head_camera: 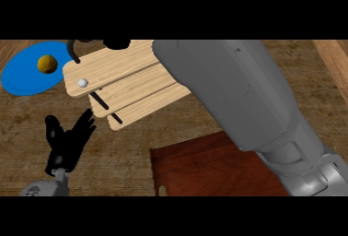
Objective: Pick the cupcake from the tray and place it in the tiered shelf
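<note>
The cupcake itself is hidden; the right hand [117, 44], top centre above the pale tiered shelf [122, 83], shows too little to tell its state; the left hand [68, 136], lower left, rests with fingers apart; the reddish tray [204, 166] lies lower centre.

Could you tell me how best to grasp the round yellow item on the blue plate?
Probably from above, pinching across its round sides: the round yellow item lies exposed on the flat blue plate, with the tiered shelf close at its right.
</note>
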### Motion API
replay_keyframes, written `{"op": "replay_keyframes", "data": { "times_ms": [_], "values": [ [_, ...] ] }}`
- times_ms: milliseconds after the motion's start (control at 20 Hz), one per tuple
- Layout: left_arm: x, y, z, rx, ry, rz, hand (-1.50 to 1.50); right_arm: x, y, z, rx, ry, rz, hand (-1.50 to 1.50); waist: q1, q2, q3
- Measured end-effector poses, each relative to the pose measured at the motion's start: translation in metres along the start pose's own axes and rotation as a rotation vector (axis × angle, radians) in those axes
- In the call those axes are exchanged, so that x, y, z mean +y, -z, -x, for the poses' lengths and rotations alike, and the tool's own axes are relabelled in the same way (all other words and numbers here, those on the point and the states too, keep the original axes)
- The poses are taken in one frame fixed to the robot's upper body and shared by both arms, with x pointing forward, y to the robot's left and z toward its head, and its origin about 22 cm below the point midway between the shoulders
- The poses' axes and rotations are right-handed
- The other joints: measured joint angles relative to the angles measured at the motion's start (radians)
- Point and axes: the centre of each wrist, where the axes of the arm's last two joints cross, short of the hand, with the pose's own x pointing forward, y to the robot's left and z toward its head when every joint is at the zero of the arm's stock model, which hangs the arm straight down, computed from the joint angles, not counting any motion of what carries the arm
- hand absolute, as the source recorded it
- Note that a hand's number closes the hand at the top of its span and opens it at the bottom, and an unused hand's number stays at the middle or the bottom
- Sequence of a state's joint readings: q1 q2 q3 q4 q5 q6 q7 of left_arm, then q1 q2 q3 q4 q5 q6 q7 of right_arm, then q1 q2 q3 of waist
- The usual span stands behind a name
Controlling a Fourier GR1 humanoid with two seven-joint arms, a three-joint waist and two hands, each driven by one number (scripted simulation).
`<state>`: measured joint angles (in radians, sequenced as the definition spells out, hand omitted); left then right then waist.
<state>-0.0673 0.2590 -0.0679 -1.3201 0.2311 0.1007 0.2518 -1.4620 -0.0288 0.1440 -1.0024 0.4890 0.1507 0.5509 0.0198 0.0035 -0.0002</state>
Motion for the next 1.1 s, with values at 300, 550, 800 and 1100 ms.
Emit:
{"op": "replay_keyframes", "data": {
  "times_ms": [300, 550, 800, 1100],
  "values": [
    [0.006, 0.001, 0.0, -0.008, 0.001, 0.002, 0.0, 0.015, 0.018, 0.014, -0.006, -0.007, 0.026, 1.5, 0.004, 0.001, 0.0],
    [0.006, 0.003, -0.004, -0.002, -0.005, -0.002, 0.0, 0.026, 0.026, 0.025, -0.036, 0.009, 0.023, 1.5, 0.006, 0.002, 0.0],
    [0.006, -0.001, -0.005, 0.007, -0.001, -0.003, 0.0, 0.023, 0.03, 0.021, -0.056, 0.014, 0.015, 1.5, 0.002, 0.0, -0.001],
    [0.005, -0.001, -0.003, 0.005, -0.005, 0.004, 0.0, 0.02, 0.035, 0.03, -0.036, 0.023, 0.021, -1.5, 0.001, 0.0, -0.001]
  ]
}}
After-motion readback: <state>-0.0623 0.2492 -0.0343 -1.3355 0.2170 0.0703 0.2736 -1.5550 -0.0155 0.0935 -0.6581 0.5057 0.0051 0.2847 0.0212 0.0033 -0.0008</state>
